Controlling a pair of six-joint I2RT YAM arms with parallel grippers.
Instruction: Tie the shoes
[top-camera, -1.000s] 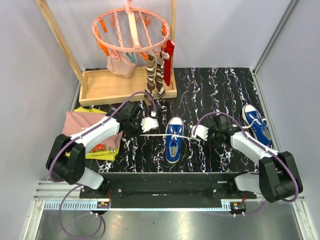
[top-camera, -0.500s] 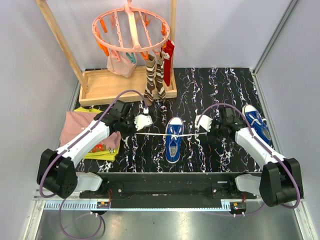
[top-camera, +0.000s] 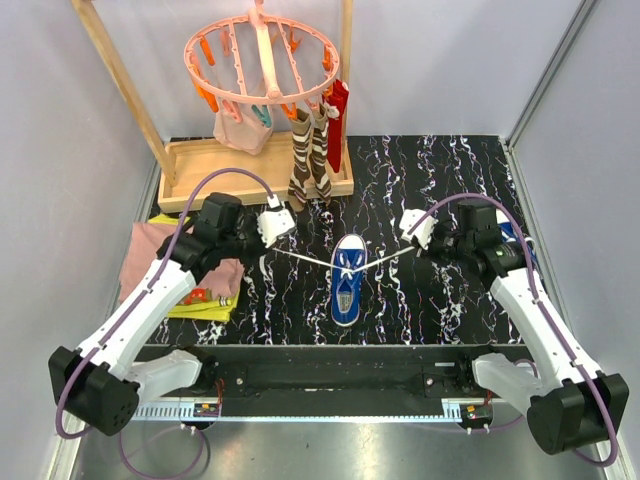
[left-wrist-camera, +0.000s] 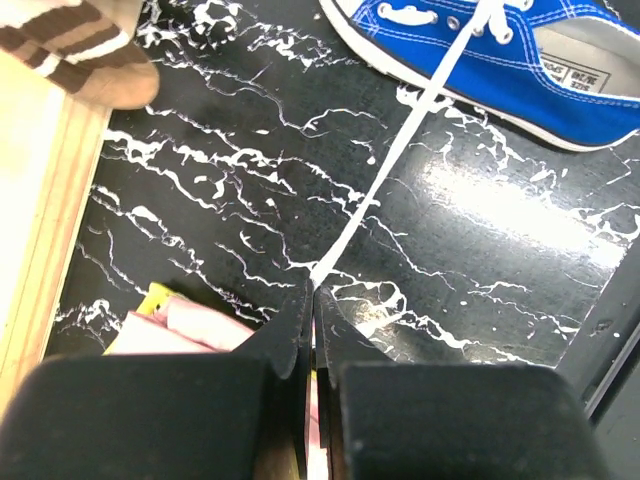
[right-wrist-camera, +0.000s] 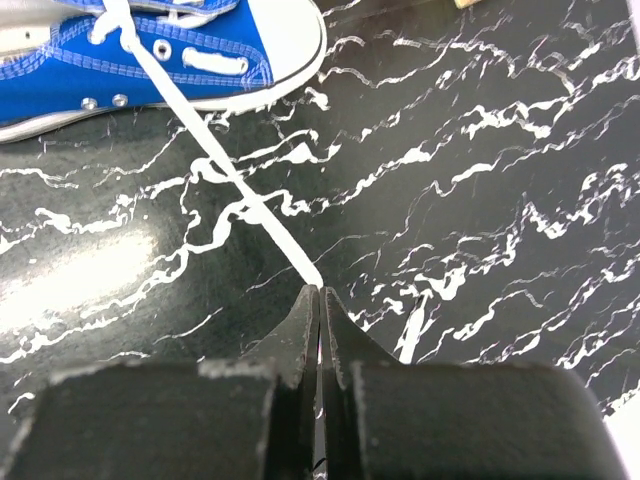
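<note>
While left end effector (left-wrist-camera: 312, 298) and right end effector (right-wrist-camera: 320, 295) each clench taut lace (left-wrist-camera: 389, 165), shoe (top-camera: 347, 285) lies midway between them.

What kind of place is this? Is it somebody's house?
Probably a robot test booth, not a house: plain grey walls box in a black marbled table, with a pink round peg hanger.

I see the black white-veined marble table (top-camera: 430, 170) carrying a blue canvas sneaker (top-camera: 347, 290) at centre, a wooden rack base (top-camera: 215, 172) at 11 o'clock, and folded pink cloth (top-camera: 150, 250) at 9.
</note>
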